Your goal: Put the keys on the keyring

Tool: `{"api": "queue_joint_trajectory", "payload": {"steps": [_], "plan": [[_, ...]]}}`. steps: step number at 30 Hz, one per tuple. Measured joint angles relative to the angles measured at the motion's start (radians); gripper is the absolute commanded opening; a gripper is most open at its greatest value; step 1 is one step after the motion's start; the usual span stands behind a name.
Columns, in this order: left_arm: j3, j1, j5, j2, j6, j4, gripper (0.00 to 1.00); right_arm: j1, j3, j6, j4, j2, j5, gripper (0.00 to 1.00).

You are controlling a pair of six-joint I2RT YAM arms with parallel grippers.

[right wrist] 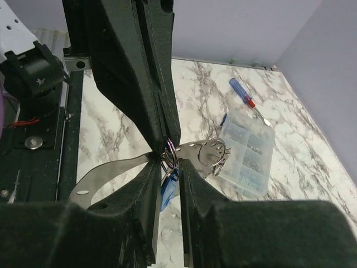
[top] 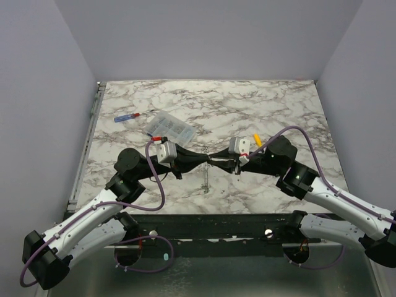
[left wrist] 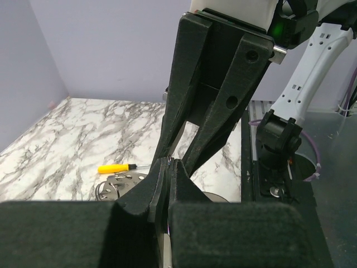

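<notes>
My two grippers meet tip to tip over the middle of the table. My left gripper [top: 206, 157] [left wrist: 169, 163] is shut, and a thin silver-grey wire loop, the keyring [right wrist: 170, 152], sits right at its tips. My right gripper [top: 229, 164] [right wrist: 170, 166] faces it, its jaws nearly closed on a key with a blue plastic tag [right wrist: 167, 190]. The key's top reaches the keyring. No other keys show.
A curved silver metal band with holes and loose rings [right wrist: 207, 151] [left wrist: 119, 185] hangs at the gripper tips. A clear compartment box [top: 170, 128] and a red-and-blue screwdriver [top: 133, 116] lie at the back left. A yellow-handled screwdriver [top: 257, 140] lies by the right wrist.
</notes>
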Motion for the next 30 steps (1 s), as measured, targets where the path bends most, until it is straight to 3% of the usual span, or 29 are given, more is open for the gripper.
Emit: {"api": "queue_joint_trajectory", "payload": {"steps": [10,12,14,15,25,30], "plan": [[0.000,0.000,0.001,-0.001,0.000,0.002,0.00,0.000,0.009,0.001,-0.001,0.007,-0.007,0.26],[0.000,0.000,0.001,-0.001,0.000,0.004,0.00,0.000,0.015,0.002,-0.002,0.008,-0.011,0.21],[0.000,0.000,0.001,-0.002,0.000,0.008,0.00,0.000,0.019,0.003,-0.003,0.008,-0.015,0.04],[0.000,0.000,0.002,-0.002,0.002,0.009,0.00,0.000,0.021,0.003,-0.005,0.008,-0.018,0.01],[0.000,0.006,0.005,-0.002,0.005,0.003,0.00,-0.004,0.037,0.006,-0.038,0.019,-0.028,0.01],[0.000,0.006,0.004,-0.005,0.013,-0.005,0.24,-0.004,0.037,0.005,-0.043,0.018,-0.016,0.01]]}}
